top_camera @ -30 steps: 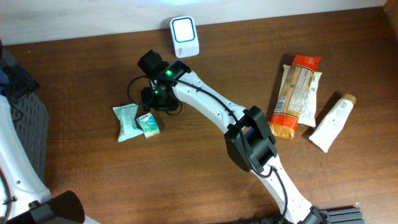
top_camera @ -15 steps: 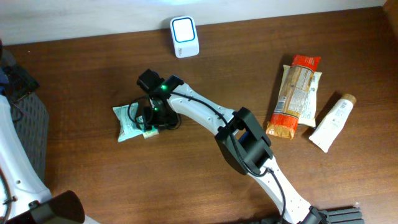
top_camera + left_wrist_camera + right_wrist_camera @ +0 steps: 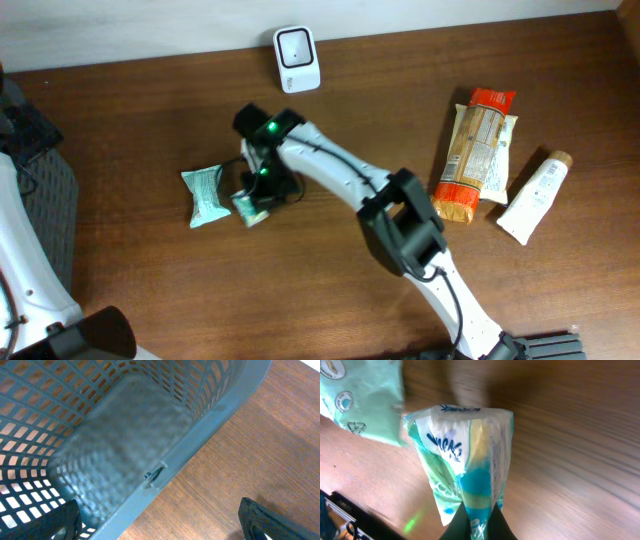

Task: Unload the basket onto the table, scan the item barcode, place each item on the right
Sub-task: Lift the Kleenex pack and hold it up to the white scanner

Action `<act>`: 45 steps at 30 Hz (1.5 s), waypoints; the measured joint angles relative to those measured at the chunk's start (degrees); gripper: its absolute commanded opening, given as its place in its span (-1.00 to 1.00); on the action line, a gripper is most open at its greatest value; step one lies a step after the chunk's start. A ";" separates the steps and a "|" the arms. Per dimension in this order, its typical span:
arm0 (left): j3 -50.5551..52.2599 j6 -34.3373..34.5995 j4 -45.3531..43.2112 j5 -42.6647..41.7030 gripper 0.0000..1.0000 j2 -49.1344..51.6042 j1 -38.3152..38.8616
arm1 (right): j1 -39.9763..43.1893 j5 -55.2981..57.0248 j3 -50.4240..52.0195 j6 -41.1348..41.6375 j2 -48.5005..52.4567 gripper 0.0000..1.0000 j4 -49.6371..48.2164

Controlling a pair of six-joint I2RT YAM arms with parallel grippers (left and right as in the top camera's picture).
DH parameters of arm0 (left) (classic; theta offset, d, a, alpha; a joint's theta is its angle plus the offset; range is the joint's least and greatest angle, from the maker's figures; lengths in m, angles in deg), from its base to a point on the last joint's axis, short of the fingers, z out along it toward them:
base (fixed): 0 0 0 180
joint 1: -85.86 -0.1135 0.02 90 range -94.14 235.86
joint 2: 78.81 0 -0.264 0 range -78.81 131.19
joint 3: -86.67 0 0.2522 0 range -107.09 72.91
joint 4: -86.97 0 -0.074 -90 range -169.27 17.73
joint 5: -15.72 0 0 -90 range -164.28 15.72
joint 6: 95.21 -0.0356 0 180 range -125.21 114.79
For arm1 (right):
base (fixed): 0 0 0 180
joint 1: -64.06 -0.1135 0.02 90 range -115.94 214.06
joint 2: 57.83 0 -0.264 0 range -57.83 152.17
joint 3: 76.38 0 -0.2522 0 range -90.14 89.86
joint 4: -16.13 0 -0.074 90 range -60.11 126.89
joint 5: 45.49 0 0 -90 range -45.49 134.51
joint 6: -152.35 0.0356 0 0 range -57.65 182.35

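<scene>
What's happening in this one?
The right gripper is shut on the end of a small teal and white packet, close beside a mint green packet lying on the table. The held packet has not yet been brought to the white scanner at the table's far edge. The left gripper hangs open over the rim of a grey basket, holding nothing. A snack pack and a white tube lie off to the side.

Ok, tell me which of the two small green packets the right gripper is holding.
The teal, white and yellow packet, pinched at one end in the right gripper. The pale mint packet lies flat on the table beside it, not gripped.
</scene>
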 measured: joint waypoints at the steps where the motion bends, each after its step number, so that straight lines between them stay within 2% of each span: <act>1: 0.00 0.00 0.02 0.00 0.98 0.00 0.00 | 1.86 2.12 -1.18 -0.72 -1.27 -0.92 3.26; 7: 0.00 0.00 -0.02 0.00 0.98 0.00 0.00 | 8.72 12.57 -4.61 -6.21 -4.09 -0.92 15.43; 10: 0.00 0.00 0.00 0.00 0.98 0.00 0.00 | 11.72 11.06 -14.82 -13.14 -4.46 -0.92 21.46; 12: 0.00 0.00 -0.04 -0.02 0.98 0.00 0.00 | 17.53 4.00 -22.14 -19.04 -5.16 -0.92 21.90; 13: 0.00 0.00 0.00 0.02 0.98 0.00 0.00 | 21.18 -3.13 -24.48 -22.67 -5.62 -0.92 21.99; 16: 0.00 0.00 0.00 0.00 0.98 0.00 0.00 | 29.07 -21.68 -25.44 -31.61 -6.38 -0.92 24.57; 19: 0.00 0.00 0.00 0.00 0.98 0.00 0.00 | 32.22 -33.16 -25.42 -36.79 -6.38 -0.92 26.93; 22: 0.00 0.00 0.02 0.00 0.98 0.00 0.00 | 32.81 -42.82 -25.42 -38.10 -6.38 -0.92 28.13; 25: 0.00 0.00 0.00 0.00 0.98 0.00 0.00 | 35.50 -54.21 -25.42 -35.56 -6.38 -0.92 28.13; 31: 0.00 0.00 0.00 0.00 0.99 0.00 0.00 | 38.62 -59.71 -25.42 -31.01 -6.38 -0.92 27.96; 33: 0.00 0.00 -0.04 0.00 0.99 0.00 0.00 | 38.32 -57.18 -25.42 -30.27 -6.38 -0.92 23.80; 35: 0.00 0.00 -0.04 0.00 0.98 0.00 0.00 | 37.53 -48.78 -25.42 -26.88 -6.38 -0.92 18.21; 40: 0.00 0.00 0.00 0.00 0.98 0.00 0.00 | 28.35 -15.87 -25.42 -18.18 -6.38 -0.92 8.74; 42: 0.00 0.00 0.02 0.00 0.98 0.00 0.00 | 21.79 1.55 -25.70 -16.02 -6.38 -0.92 6.21; 45: 0.00 0.00 0.00 0.00 0.98 0.00 0.00 | 17.81 21.14 -26.45 -15.69 -6.38 -0.92 0.07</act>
